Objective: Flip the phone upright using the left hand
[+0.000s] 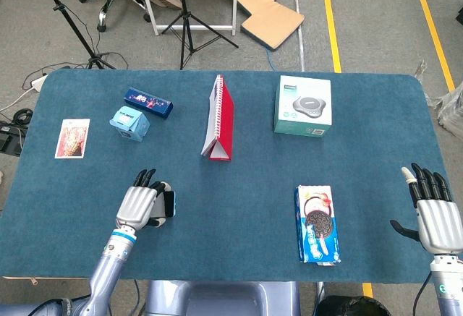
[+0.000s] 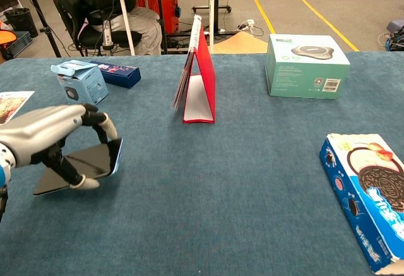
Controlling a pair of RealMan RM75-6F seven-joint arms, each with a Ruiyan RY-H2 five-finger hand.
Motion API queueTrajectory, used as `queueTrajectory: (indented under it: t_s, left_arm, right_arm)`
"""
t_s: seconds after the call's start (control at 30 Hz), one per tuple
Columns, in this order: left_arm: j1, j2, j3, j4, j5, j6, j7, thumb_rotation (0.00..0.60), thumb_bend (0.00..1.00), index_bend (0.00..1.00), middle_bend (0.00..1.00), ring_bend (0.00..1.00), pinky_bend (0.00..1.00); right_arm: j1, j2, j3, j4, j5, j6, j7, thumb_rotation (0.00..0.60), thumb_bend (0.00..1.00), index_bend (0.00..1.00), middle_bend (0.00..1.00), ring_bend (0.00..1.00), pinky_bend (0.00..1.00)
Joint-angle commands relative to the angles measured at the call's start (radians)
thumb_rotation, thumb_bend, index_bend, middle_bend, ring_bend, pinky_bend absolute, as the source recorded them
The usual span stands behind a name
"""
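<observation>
A dark smartphone (image 2: 85,163) is caught mid-lift near the front left of a table covered in blue felt (image 1: 246,186). The robot's left hand (image 2: 47,138) grasps it, a finger on its far long edge and thumb on its near long edge. The phone slants, its right edge in the air and its left edge low; whether that low edge touches the felt is hard to tell from the chest view. Its long axis runs roughly left to right, so the hand sits directly over and behind it. To finish standing it up, the hand would probably need to keep rolling that raised edge upward.

The right hand (image 1: 434,211) rests far off at the table's right edge, fingers extended and apart, holding nothing.

Further back stand a red desk calendar (image 1: 219,118), a small pale blue box (image 1: 129,123) and a green product box (image 1: 303,105). The room has a grey concrete floor with yellow lines.
</observation>
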Motion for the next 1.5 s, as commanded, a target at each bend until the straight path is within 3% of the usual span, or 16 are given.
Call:
queueTrajectory:
  t_s: [0.03,0.17,0.27,0.37,0.53,0.73,1.07,1.4,1.5]
  left_arm:
    - [0.042,0.060,-0.028,0.034,0.199,0.013,-0.415,0.600,0.18,0.36,0.38,0.00,0.00]
    - [0.066,0.063,-0.042,0.061,0.258,0.030,-0.730,0.600,0.18,0.36,0.38,0.00,0.00]
    - [0.078,0.051,-0.042,0.101,0.296,0.055,-0.862,0.600,0.18,0.36,0.38,0.00,0.00]
    - [0.090,0.029,-0.038,0.142,0.327,0.067,-1.081,0.600,0.18,0.36,0.39,0.00,0.00]
    - [0.087,0.015,-0.035,0.202,0.337,0.025,-1.429,0.600,0.19,0.36,0.39,0.00,0.00]
    - [0.066,0.013,-0.028,0.252,0.348,-0.047,-1.718,0.600,0.19,0.36,0.39,0.00,0.00]
    - [0.029,-0.007,0.005,0.365,0.391,-0.114,-2.044,0.600,0.19,0.36,0.38,0.00,0.00]
    - [0.015,-0.026,0.028,0.446,0.384,-0.159,-2.133,0.600,0.19,0.36,0.36,0.00,0.00]
    - [0.015,-0.034,0.034,0.470,0.382,-0.166,-2.155,0.600,0.13,0.30,0.30,0.00,0.00]
  right_arm:
    - [0.000,-0.001,-0.001,-0.001,-0.002,0.001,-0.003,0.600,0.00,0.04,0.00,0.00,0.00]
    - [0.000,-0.001,-0.002,-0.005,-0.001,-0.001,-0.007,0.600,0.00,0.04,0.00,0.00,0.00]
    - [0.001,-0.001,-0.002,-0.006,0.000,-0.002,-0.010,0.600,0.00,0.04,0.00,0.00,0.00]
    - [0.001,-0.002,-0.003,-0.006,0.001,-0.002,-0.013,0.600,0.00,0.04,0.00,0.00,0.00]
    - [0.002,-0.003,-0.004,-0.005,0.002,-0.005,-0.017,0.600,0.00,0.04,0.00,0.00,0.00]
    - [0.003,-0.005,-0.004,-0.003,0.003,-0.007,-0.021,0.600,0.00,0.04,0.00,0.00,0.00]
    - [0.006,-0.009,-0.006,0.000,0.005,-0.012,-0.030,0.600,0.00,0.04,0.00,0.00,0.00]
    - [0.007,-0.011,-0.007,-0.001,0.006,-0.014,-0.035,0.600,0.00,0.04,0.00,0.00,0.00]
    - [0.007,-0.011,-0.006,-0.001,0.006,-0.013,-0.036,0.600,0.00,0.04,0.00,0.00,0.00]
